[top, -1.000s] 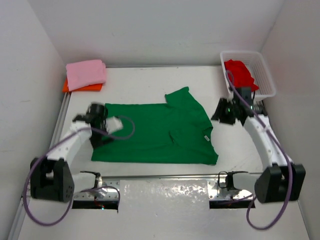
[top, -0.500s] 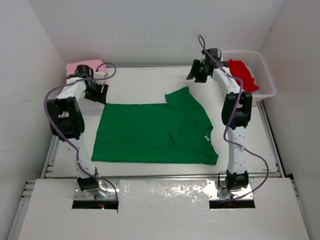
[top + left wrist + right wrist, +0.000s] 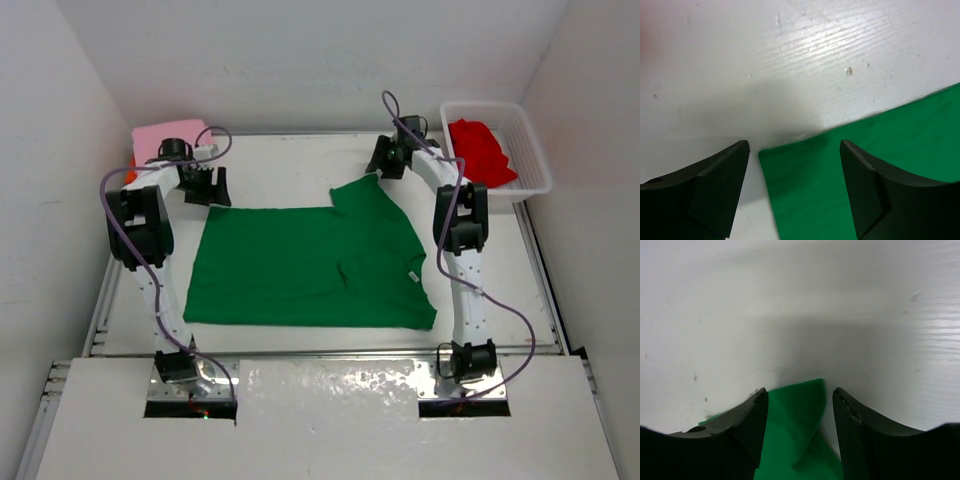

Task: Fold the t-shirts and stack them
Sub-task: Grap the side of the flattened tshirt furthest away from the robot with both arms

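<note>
**Top external.** Green t-shirt point(image 3: 310, 265) lies spread flat mid-desk point(image 3: 290, 170), one sleeve pointing to the far side. Pink t-shirt point(image 3: 165, 135) sits folded in the far-left corner on the orange t-shirt point(image 3: 130, 176), of which only an edge shows. Red t-shirt point(image 3: 480, 150) is bunched in the basket point(image 3: 530, 160) at far right. Left end effector point(image 3: 205, 185) is over the green shirt's far-left corner; right end effector point(image 3: 385, 160) is over the far sleeve tip.

**Left wrist.** Left end effector point(image 3: 794, 147) has its jaws wide, holding nothing. The shirt corner point(image 3: 865, 170) lies between them, nearer the left one.

**Right wrist.** Right end effector point(image 3: 799, 392) has its jaws apart, straddling the sleeve tip point(image 3: 800, 400). No pinch is evident, though the fabric's height against the pads is hard to read.

**Step.** Judged as pre-grasp for the first fold of the third shirt. The next move calls for lowering both to the desk, closing on a single fabric layer, then lifting the far edge together and evenly.
</note>
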### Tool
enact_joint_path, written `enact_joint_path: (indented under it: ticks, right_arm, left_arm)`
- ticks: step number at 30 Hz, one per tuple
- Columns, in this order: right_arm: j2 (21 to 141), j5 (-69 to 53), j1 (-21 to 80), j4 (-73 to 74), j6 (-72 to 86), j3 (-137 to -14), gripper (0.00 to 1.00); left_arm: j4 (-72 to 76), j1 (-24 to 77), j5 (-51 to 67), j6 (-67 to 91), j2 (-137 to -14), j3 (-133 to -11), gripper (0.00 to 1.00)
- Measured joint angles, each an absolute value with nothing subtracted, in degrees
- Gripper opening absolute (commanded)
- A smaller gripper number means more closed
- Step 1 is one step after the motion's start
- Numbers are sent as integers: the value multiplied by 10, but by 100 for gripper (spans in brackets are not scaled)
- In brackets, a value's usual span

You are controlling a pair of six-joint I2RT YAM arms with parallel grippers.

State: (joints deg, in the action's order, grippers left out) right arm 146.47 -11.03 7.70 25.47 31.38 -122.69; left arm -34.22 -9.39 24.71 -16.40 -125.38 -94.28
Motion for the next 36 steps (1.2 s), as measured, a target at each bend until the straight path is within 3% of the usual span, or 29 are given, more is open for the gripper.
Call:
enact_joint_path:
  ticks: [2,4,5,7,9,10,17,26,30,35,36]
  right_arm:
    - [1466,-109,85,251,313,-1227,50]
    - [1467,-109,93,248,313,-1227,42]
    - [1468,-109,96,248,314,-1227,38]
    - [1468,-109,100,244,314,-1224,24]
    - [1468,-110,104,242,317,-1218,14]
    - [1468,-110,105,242,318,-1218,3]
    - [1436,-121,102,225,315,-1160,0]
    - [1111,-139,103,130,320,-722,0]
    - [957,-136,103,84,327,-585,0]
    - [859,-130,103,74,330,-493,0]
    - [853,-130,103,73,330,-483,0]
  left_arm:
    - [-331,-94,255,-160,-1257,-943,67]
    - [-327,-94,258,-160,-1258,-943,60]
    - [-328,-94,258,-162,-1258,-943,44]
    - [-332,-94,260,-167,-1259,-938,29]
    - [-337,-94,265,-174,-1259,-933,2]
    - [-341,-94,265,-181,-1259,-930,0]
    - [-362,-94,249,-233,-1226,-889,0]
    - [-363,-94,216,-356,-1083,-794,0]
    - [-363,-94,203,-410,-1020,-738,0]
    - [-370,-94,191,-448,-990,-680,0]
    - [-368,-94,188,-447,-988,-672,22]
